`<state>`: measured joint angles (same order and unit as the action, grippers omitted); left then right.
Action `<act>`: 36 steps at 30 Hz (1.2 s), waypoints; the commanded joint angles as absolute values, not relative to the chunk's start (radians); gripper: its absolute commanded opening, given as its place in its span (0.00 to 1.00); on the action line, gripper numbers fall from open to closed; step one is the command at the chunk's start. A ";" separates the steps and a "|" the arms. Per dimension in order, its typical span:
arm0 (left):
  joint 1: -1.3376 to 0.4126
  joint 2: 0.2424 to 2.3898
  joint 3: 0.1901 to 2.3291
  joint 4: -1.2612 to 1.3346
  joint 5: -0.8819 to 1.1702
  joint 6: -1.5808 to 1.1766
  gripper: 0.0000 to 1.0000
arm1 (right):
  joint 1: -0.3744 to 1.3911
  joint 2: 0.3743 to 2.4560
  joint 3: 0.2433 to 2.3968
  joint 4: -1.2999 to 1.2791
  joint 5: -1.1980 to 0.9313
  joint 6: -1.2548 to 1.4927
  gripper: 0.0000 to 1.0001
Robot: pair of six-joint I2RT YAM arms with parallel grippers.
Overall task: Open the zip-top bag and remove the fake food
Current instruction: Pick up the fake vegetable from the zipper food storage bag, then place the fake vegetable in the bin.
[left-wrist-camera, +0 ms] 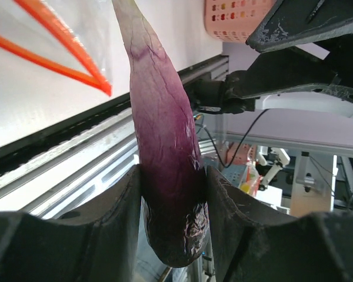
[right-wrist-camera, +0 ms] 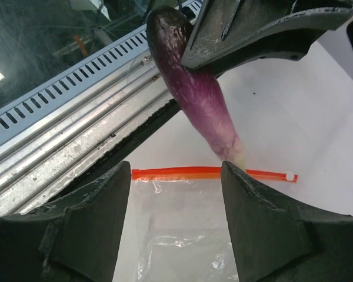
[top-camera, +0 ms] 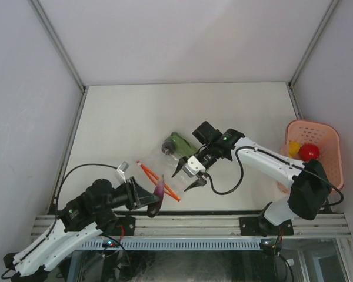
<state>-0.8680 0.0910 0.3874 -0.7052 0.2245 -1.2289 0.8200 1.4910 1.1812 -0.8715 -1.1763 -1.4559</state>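
Your table (top-camera: pixel 165 106) is a plain white top. Toward its near middle the clear bag (top-camera: pixel 160 160) lies flat on it, with the orange zip strip (top-camera: pixel 148 171) on the side nearest you, running at a slant. A green piece (top-camera: pixel 177 143) lies at the bag's far end; you can't tell whether it is inside the plastic. The pink basket (top-camera: pixel 332 147) sits at the table's right edge, well apart from the bag.

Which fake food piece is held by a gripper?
The purple eggplant, clamped in the left gripper. The green piece lies at the bag; red ball and yellow piece sit in the pink basket.
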 commanded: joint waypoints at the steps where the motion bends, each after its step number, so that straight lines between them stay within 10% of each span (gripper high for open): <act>1: -0.862 0.171 0.356 -0.440 0.322 -1.265 0.12 | 0.812 1.415 1.196 -0.879 -1.152 -1.502 0.62; 21: -0.791 0.630 0.246 0.333 0.570 -1.405 0.12 | 0.819 1.327 1.060 -0.745 -0.929 -1.582 0.73; 36: -0.730 0.748 0.233 0.476 0.634 -1.420 0.13 | 0.845 1.327 1.054 -0.708 -0.920 -1.535 0.49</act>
<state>-0.7547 0.7361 0.2573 0.3885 0.6018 -1.4147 0.8295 1.3548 1.0515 -0.7250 -0.9131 -1.5536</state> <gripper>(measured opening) 0.473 0.525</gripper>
